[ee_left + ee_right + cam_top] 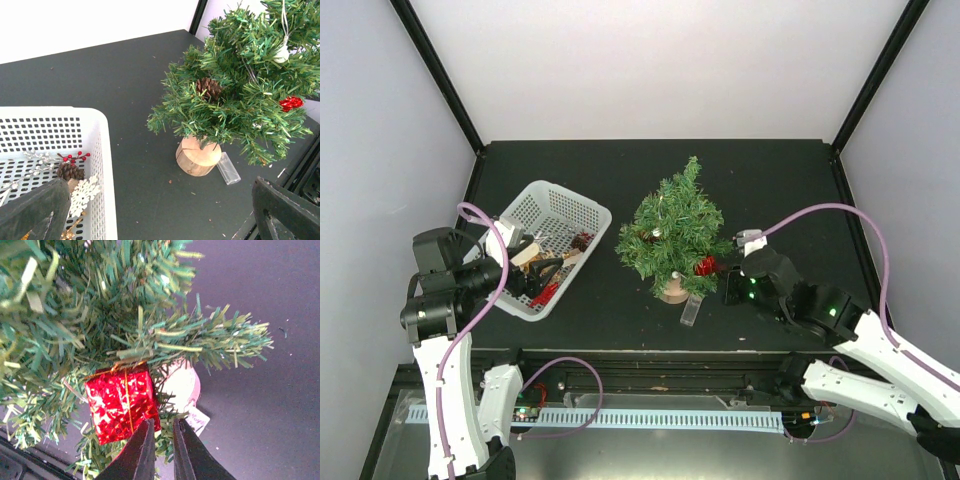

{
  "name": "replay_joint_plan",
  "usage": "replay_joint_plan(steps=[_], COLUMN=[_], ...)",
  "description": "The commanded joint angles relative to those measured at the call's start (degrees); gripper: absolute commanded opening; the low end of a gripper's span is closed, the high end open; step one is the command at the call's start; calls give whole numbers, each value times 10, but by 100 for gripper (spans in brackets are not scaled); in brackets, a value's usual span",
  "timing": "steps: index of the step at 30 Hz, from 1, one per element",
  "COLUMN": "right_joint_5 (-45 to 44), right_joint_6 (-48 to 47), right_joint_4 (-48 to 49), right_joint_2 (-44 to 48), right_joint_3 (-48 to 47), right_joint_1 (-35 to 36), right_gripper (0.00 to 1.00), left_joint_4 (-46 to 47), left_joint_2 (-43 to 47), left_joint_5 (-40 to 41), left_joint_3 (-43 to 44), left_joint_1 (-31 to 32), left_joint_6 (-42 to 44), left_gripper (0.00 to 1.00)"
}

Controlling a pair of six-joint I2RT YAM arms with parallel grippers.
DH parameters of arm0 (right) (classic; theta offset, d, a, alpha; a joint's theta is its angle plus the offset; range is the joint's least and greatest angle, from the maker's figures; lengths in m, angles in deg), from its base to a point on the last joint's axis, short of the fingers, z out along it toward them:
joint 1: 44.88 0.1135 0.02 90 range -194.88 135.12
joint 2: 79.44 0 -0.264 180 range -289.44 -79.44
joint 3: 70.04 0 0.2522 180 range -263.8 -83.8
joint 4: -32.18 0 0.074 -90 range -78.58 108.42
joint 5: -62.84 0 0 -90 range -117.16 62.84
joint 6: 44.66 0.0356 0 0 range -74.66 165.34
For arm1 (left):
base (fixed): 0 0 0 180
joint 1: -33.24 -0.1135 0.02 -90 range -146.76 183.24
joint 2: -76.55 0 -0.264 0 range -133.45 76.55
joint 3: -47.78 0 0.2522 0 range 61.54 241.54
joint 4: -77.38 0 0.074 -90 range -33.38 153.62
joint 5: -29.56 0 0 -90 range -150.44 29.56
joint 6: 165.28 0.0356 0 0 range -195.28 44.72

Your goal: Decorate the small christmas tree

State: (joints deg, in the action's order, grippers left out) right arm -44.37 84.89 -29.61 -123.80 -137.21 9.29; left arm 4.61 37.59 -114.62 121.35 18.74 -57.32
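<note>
Small christmas tree [672, 230] stands upright on the dark table [770, 180], between my two arms; in the top view the right gripper [722, 276] sits right against its lower branches, close by a red gift ornament [705, 266]; a clear plastic case [690, 312] lies by the wooden base [672, 292], just to that gripper's left; the left gripper [532, 265] hangs over the white basket [570, 195], well apart from the tree.

From the left wrist, the left gripper [160, 186] is spread wide with nothing between its fingers [37, 210]; the basket [100, 130] is under its left finger, holding a white snowflake [84, 194], a pine cone [70, 171] and red berries [75, 157]; the tree [240, 90] stands ahead and to the right, base [197, 156] flat on the table, with a pine cone [208, 87], a white ornament [281, 54] and the red one [291, 103] in its branches.

From the right wrist, the right gripper [163, 424] has its fingers [140, 455] drawn nearly together, only a thin slit left, and I see nothing held in it; the red gift [122, 402] hangs from a branch just ahead and left of the tips, its corner at the left finger; I cannot tell whether they touch; the tree [150, 315] fills the view ahead.
</note>
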Motion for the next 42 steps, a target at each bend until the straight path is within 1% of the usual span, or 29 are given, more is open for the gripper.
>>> replay_joint_plan(steps=[1, 5, 12, 17, 20, 24, 26, 27, 29, 30, 31, 33, 36, 40, 42], right_joint_5=[36, 51, 37, 13, 11, 17, 17, 17, 12, 9, 7, 3, 10, 35, 42], right_joint_6=[-1, -6, -15, -21, -20, -25, -27, -28, -25, -23, -20, -11, 0, 8, 10], right_joint_4=[14, 41, 80, 86, 86, 70, 39, 23, -6, -17, -27, -38, -40, -16, -2], right_joint_2=[-6, -23, -57, -74, -60, -3, 18, 25, 37, 42, 45, 54, 63, 65, 63], right_joint_3=[8, 9, 6, 2, 10, 12, -7, -16, -30, -34, -37, -34, -22, 21, 46], right_joint_1=[-3, -4, -3, -3, -4, -3, -3, -3, -3, -3, -3, -3, -4, -3, -3], right_gripper=[13, 13, 13, 14, 14, 22, 29, 34, 48, 52, 55, 56, 59, 60, 60], left_joint_4=[13, 13, 13, 13, 13, 8, 3, -1, -6, -5, -1, 11, 18, 43, 61], left_joint_2=[5, 6, 8, 9, 11, 8, 1, -4, -17, -23, -28, -46, -87, -150, -181], left_joint_5=[5, 8, 11, 12, 17, 29, 39, 46, 68, 86, 108, 159, 243, 304, 342], left_joint_3=[0, 0, 0, 0, 0, 3, 8, 12, 23, 28, 31, 32, 29, 11, 3], left_joint_1=[-1, -2, -2, -2, -2, -1, 3, 6, 15, 20, 26, 37, 51, 54, 55], left_joint_6=[-5, -6, -7, -4, -1, 9, 17, 22, 32, 36, 40, 54, 94, 140, 153], left_gripper=[99, 99, 99, 99, 99, 99, 99, 99, 99, 99, 99, 99, 95, 79, 77])
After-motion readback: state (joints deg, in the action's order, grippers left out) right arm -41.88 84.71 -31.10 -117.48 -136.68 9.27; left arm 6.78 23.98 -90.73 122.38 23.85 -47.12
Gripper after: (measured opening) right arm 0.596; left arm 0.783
